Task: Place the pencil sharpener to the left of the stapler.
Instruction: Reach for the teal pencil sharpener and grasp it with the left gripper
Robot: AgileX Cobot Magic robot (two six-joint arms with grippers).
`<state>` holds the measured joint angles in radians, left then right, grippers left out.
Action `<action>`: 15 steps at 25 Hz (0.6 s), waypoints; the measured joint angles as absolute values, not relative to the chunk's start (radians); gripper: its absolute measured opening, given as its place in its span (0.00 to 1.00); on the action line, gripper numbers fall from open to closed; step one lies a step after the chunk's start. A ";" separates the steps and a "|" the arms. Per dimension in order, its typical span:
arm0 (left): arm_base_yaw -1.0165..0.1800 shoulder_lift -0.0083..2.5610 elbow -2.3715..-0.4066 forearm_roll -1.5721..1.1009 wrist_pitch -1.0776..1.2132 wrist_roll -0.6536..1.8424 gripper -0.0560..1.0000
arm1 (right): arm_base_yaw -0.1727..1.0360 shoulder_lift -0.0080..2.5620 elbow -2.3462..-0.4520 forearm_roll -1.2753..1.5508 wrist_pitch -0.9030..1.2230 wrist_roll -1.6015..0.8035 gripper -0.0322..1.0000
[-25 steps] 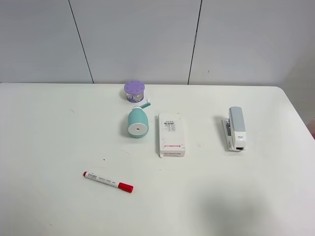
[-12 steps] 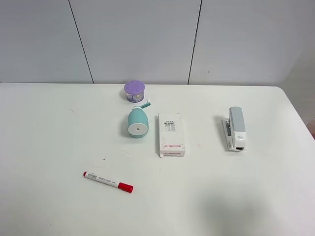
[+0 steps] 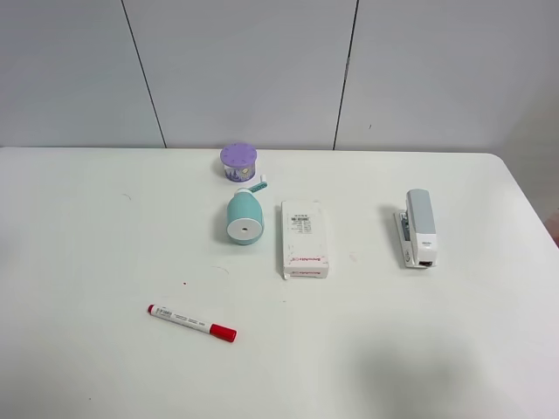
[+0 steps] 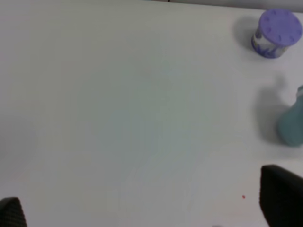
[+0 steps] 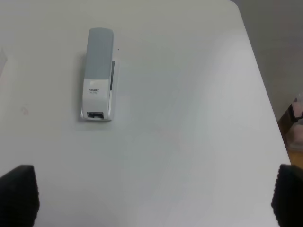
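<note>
Nothing on the table has moved since the earlier frames, and neither arm enters the high view. From left to right you have the marker at lower left, the purple container, and just below it the pencil sharpener on its side at centre. The white box is just beside the sharpener, and the stapler lies well apart at right.

The left gripper and the right gripper are both spread wide and hold nothing.

I judge that the egg-shaped body could roll or slip from a pinch. A low carry could also clip the box, which lies between sharpener and stapler.

Only the high view shows that box in the way. The left wrist view catches just the sharpener's edge at the right of its frame, and the right wrist view shows the stapler whole.
</note>
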<state>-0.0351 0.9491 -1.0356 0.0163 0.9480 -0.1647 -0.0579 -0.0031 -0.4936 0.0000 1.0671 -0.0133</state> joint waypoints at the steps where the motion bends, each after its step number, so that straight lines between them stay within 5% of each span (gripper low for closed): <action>1: -0.055 1.032 -1.101 0.016 0.948 -0.169 0.99 | -0.058 -0.003 -0.494 0.000 1.067 -0.013 0.99; 8: -0.315 1.410 -1.443 0.100 0.967 -0.265 0.99 | -0.058 -0.003 -0.494 0.000 1.067 -0.013 0.99; 15: -0.490 1.652 -1.501 0.077 0.965 -0.280 1.00 | -0.058 -0.003 -0.494 0.000 1.067 -0.013 0.99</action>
<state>-0.4898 1.6517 -1.5013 0.0768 0.9651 -0.2804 -0.0579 -0.0031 -0.4936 0.0000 1.0671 -0.0133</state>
